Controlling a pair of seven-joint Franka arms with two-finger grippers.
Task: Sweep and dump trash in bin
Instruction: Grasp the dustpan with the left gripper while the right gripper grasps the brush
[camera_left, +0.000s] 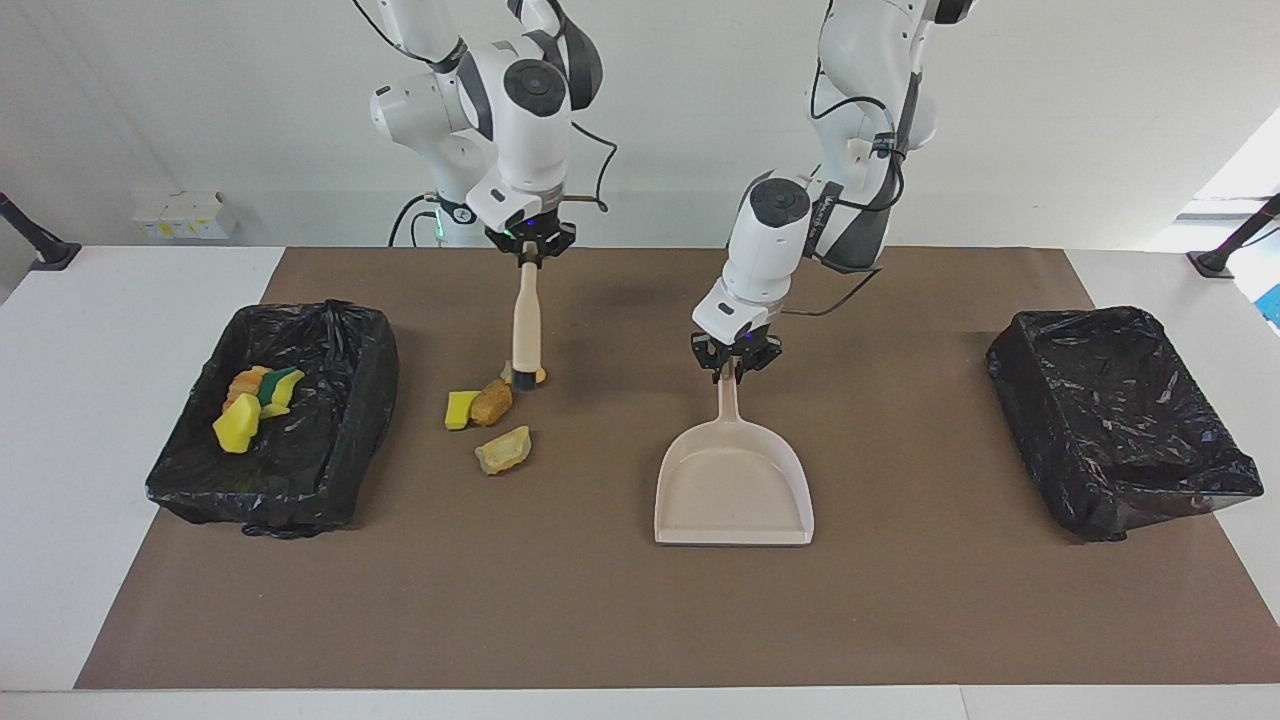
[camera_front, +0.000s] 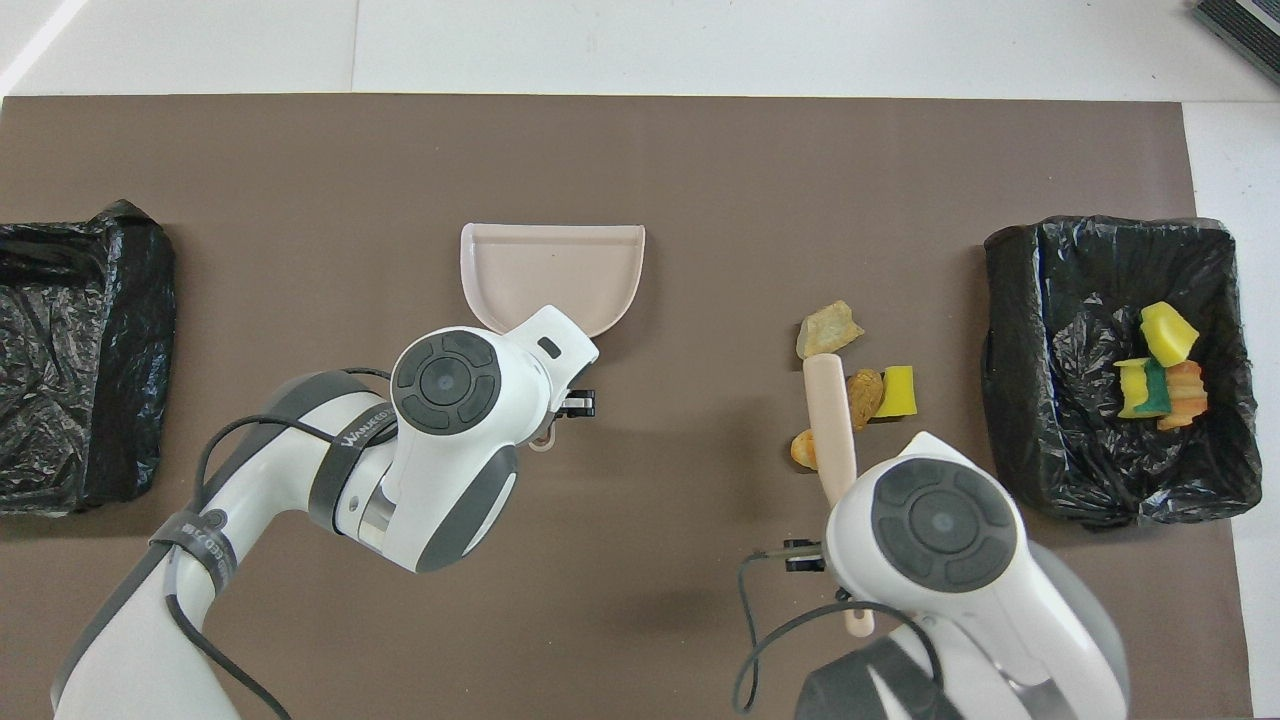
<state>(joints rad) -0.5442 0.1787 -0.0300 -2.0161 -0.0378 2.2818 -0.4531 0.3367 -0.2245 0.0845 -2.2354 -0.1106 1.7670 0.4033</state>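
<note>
right gripper (camera_left: 528, 256): jaws clamp brush (camera_left: 525, 330), head at trash (camera_left: 492, 402) 1 o'clock, ready to sweep | left gripper (camera_left: 736, 366): jaws pinch dustpan (camera_left: 732, 485) handle, pan flat on desk to catch

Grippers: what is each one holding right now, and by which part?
The left gripper holds the dustpan by the end of its handle. The right gripper holds the brush by its handle's top end, hanging down above the trash pieces.

mat (camera_left: 600, 620): brown sheet, covers most of tabletop
table (camera_left: 110, 420): white, bare strips at both ends past mat
empty bin (camera_left: 1115, 420): black-lined, at left arm's end, on mat edge
small white boxes (camera_left: 185, 215): by wall, near right arm's end
black clamp posts (camera_left: 35, 240): at table corners nearest robots
</note>
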